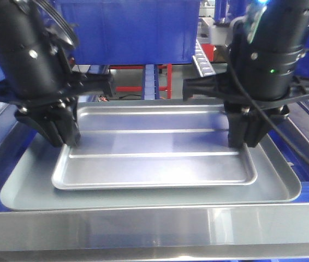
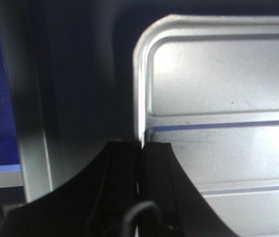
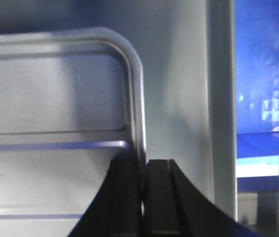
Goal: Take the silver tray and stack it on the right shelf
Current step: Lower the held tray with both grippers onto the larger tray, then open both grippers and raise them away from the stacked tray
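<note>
Gripping both short rims at once: left gripper (image 1: 61, 134) was clamped on the silver tray (image 1: 154, 158) at its left rim, right gripper (image 1: 245, 136) on the right rim. Wrist views showed each pair of fingers closed w/ the rim edge pinched between them.

Silver tray sat inside the larger grey tray (image 1: 29, 191), on the near level behind the steel front lip (image 1: 154, 229); couldn't tell from these views if this was the right shelf.

Judgement: lift should go level, both arms together, straight up till rim clears the grey tray's wall, else it tilts or drags the grey one.

Room: grey tray's floor showed on all sides, widest at left & right. Blue bin (image 1: 127, 30) stood beyond the far side, so headroom looked open.
</note>
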